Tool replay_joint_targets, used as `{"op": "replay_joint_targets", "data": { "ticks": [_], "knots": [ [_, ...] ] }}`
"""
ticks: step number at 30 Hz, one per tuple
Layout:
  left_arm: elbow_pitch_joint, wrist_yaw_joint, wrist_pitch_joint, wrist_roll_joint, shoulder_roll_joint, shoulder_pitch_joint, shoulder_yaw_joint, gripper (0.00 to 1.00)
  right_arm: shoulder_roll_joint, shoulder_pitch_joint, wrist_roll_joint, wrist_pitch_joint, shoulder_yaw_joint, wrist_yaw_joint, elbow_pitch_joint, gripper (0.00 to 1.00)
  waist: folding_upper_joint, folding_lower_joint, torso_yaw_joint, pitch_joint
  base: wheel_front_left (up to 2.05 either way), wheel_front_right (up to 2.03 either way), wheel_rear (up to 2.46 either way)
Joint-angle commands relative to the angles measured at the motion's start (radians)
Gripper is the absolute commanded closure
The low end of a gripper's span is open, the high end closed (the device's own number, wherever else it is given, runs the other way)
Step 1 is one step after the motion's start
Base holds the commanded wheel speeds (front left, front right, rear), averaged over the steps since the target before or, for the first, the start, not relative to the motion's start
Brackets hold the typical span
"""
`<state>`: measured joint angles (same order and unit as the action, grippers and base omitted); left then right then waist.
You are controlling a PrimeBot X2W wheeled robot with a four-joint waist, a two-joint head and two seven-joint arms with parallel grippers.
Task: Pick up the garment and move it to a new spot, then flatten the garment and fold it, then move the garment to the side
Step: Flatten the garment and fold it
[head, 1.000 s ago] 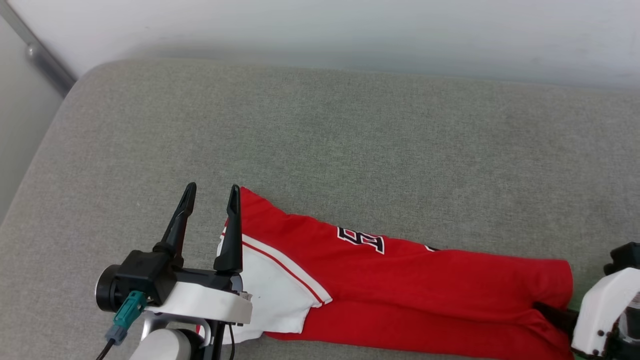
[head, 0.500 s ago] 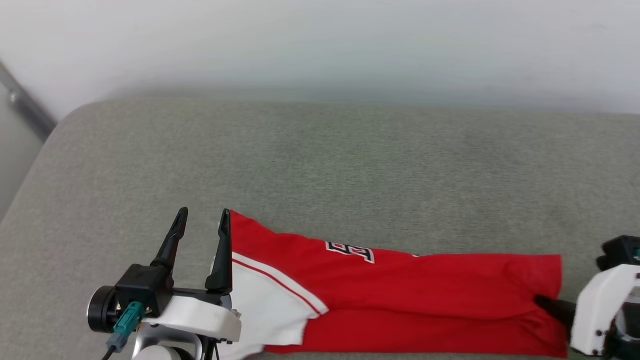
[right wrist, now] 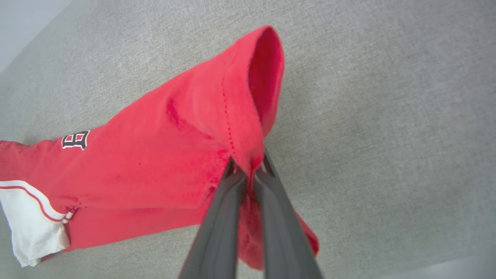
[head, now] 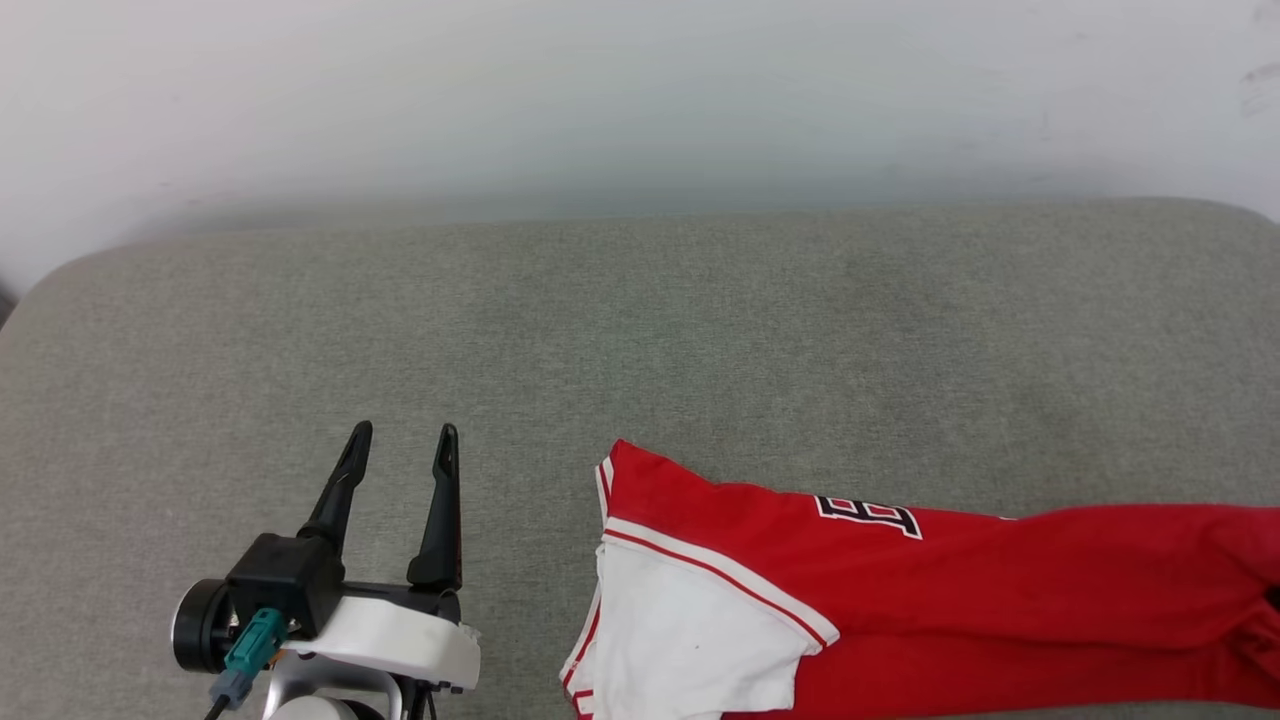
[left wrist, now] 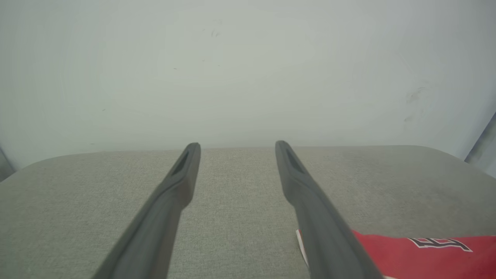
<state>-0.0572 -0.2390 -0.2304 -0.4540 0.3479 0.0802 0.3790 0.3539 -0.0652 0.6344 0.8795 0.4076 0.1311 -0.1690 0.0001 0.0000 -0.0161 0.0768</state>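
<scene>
The garment, a red shirt folded into a long strip, lies on the grey cushion at the lower right of the head view. Its white sleeve faces my left gripper, and dark lettering shows on top. In the right wrist view my right gripper is shut on the red hem of the garment, which is bunched and lifted at the fingertips. My left gripper stands open over bare cushion, well left of the shirt. In the left wrist view the left gripper holds nothing, and the garment sits at the lower right.
A wide grey fabric cushion spreads under everything, with a rounded far edge. Behind it rises a pale wall. Bare cushion stretches beyond and to the left of the shirt.
My right gripper has shut on the garment's red end and drawn the shirt to the right, away from the left gripper's finger. The head camera has also shifted.
</scene>
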Motion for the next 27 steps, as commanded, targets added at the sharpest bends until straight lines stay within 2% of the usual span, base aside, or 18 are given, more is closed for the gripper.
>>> {"op": "replay_joint_targets", "data": {
  "ticks": [1, 5, 9, 14, 18, 23, 27],
  "knots": [
    [0.0, -0.005, -0.003, -0.005, 0.005, -0.01, -0.003, 0.0, -0.022, -0.027, 0.004, 0.017, 0.017, -0.001, 0.006, 1.0, -0.0001, 0.0, -0.007, 0.005, 0.0, 0.0, 0.0],
    [-0.001, -0.005, -0.007, -0.007, 0.007, -0.017, -0.007, 0.0, -0.129, -0.056, 0.089, 0.106, 0.053, -0.001, 0.02, 1.0, -0.0001, 0.0, -0.012, 0.0, 0.0, 0.0, 0.0],
    [-0.002, -0.003, -0.002, -0.011, 0.007, -0.014, 0.0, 0.0, -0.239, -0.069, 0.21, 0.214, 0.042, -0.001, 0.055, 1.0, -0.0001, 0.0, -0.006, -0.006, 0.0, 0.0, 0.0],
    [-0.004, 0.007, 0.009, -0.014, 0.006, -0.003, 0.015, 0.0, -0.299, -0.055, 0.359, 0.283, -0.01, -0.001, 0.06, 1.0, -0.0001, 0.0, 0.015, -0.009, 0.0, 0.0, 0.0],
    [-0.002, 0.015, 0.014, -0.013, 0.005, 0.01, 0.024, 0.0, -0.306, -0.066, 0.485, 0.229, -0.117, -0.001, 0.014, 1.0, -0.0001, 0.0, 0.041, -0.003, 0.0, 0.0, 0.0],
    [0.002, 0.017, 0.02, -0.011, -0.002, 0.023, 0.037, 0.0, -0.304, -0.099, 0.62, 0.094, -0.327, -0.001, -0.055, 1.0, -0.0001, 0.0, 0.077, 0.011, 0.0, 0.0, 0.0],
    [0.01, 0.022, 0.018, -0.012, -0.014, 0.035, 0.049, 0.0, -0.304, -0.134, 0.686, -0.022, -0.506, -0.001, -0.113, 1.0, -0.0001, 0.0, 0.105, 0.021, 0.0, 0.0, 0.0]
  ]
}}
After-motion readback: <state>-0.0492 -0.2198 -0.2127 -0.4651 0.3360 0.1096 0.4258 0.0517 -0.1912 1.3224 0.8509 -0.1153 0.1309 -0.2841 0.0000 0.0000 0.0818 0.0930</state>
